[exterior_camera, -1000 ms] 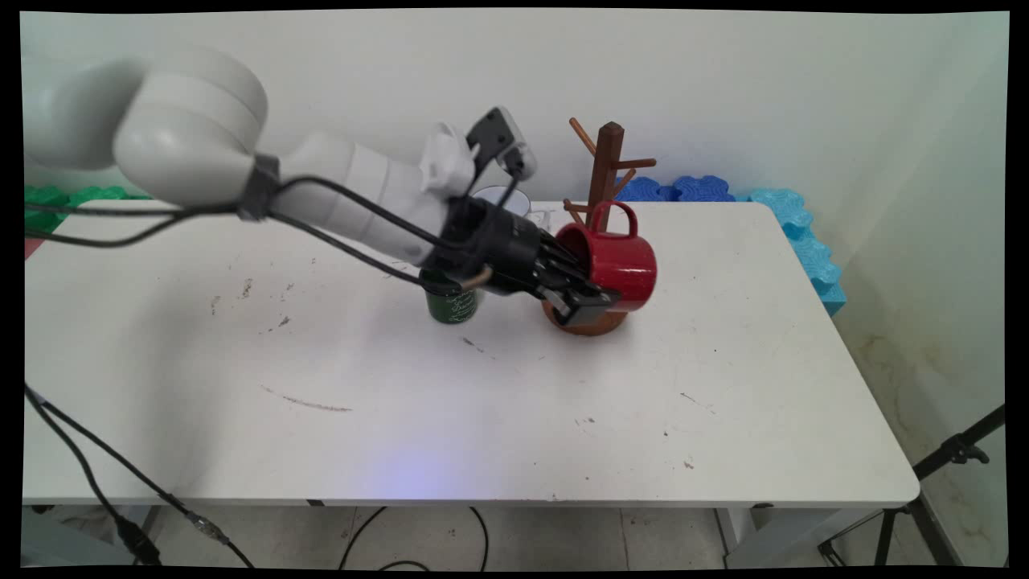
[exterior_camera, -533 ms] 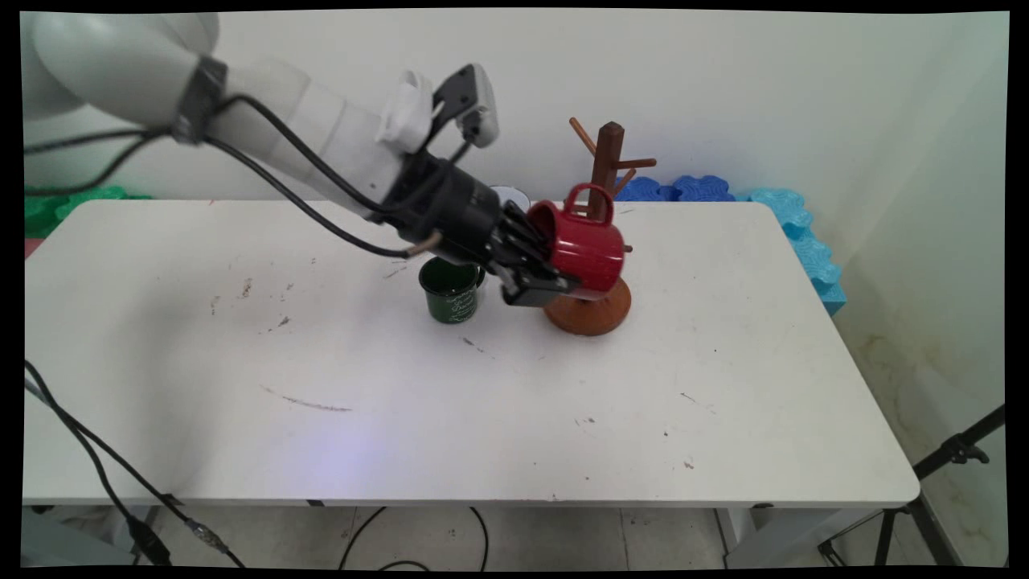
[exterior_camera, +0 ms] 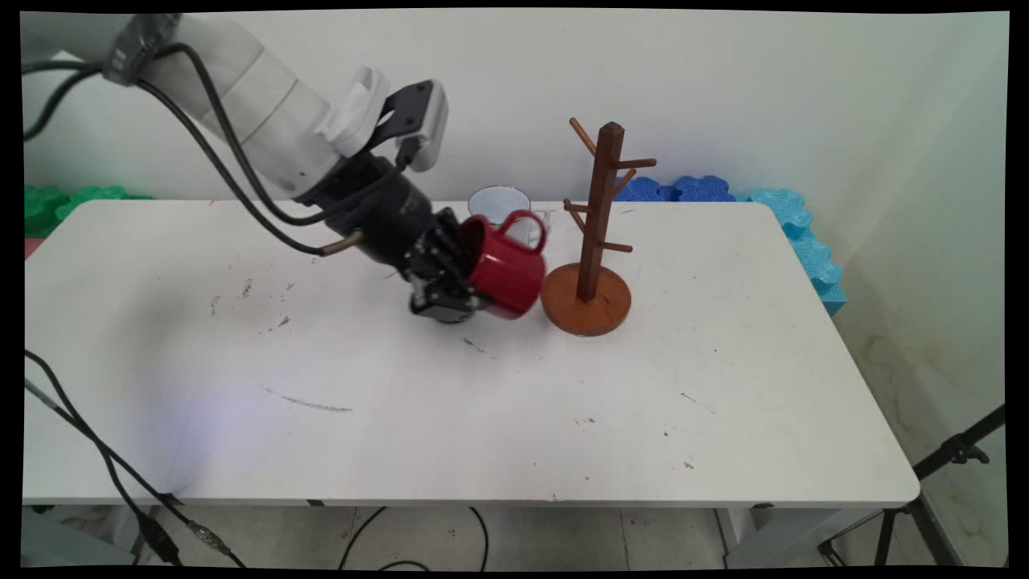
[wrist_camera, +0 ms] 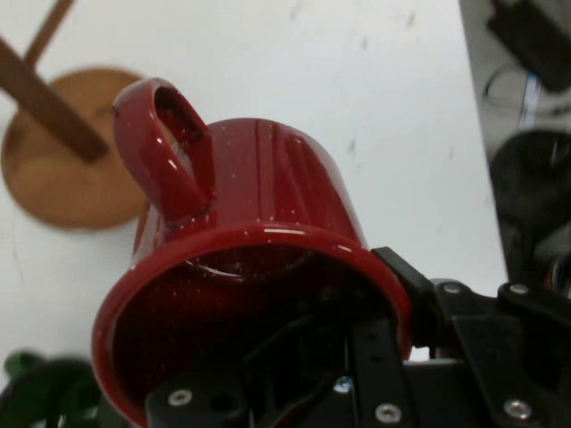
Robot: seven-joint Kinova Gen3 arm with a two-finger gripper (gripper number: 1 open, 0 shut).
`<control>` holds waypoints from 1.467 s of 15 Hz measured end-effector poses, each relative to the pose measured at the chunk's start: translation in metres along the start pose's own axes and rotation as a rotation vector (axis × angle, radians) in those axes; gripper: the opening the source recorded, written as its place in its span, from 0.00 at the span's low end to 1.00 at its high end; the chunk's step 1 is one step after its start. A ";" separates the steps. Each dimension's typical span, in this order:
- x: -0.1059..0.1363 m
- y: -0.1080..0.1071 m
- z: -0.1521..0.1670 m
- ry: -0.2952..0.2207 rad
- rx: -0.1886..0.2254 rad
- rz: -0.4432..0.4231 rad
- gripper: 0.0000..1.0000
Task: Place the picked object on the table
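My gripper [exterior_camera: 458,293] is shut on the rim of a red mug [exterior_camera: 508,272], one finger inside it and one outside. The mug is tilted on its side above the table, handle up, just left of the brown wooden mug tree [exterior_camera: 596,225]. In the hand view the red mug [wrist_camera: 259,267] fills the middle, its handle toward the tree's round base [wrist_camera: 62,152] at upper left. A green mug [wrist_camera: 45,397] shows at the bottom left of the hand view; in the main view the gripper and red mug hide nearly all of it.
A white mug [exterior_camera: 502,205] stands at the table's back edge behind the red mug. Blue foam pieces [exterior_camera: 796,225] lie beyond the right back corner and green ones [exterior_camera: 64,199] at the far left. Cables hang below the front edge.
The arm has drawn back to the left with the red mug, carrying it away from the mug tree and over the green mug.
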 end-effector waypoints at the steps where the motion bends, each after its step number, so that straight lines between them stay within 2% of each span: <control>1: -0.002 -0.002 -0.001 -0.033 0.000 0.010 0.00; 6: -0.007 -0.013 0.002 -0.165 0.000 0.029 0.00; 9: -0.007 -0.017 0.011 -0.231 -0.013 0.027 0.00; 14: -0.012 -0.019 0.032 -0.318 -0.048 0.033 0.00; 22: -0.019 -0.020 0.065 -0.422 -0.096 0.025 0.00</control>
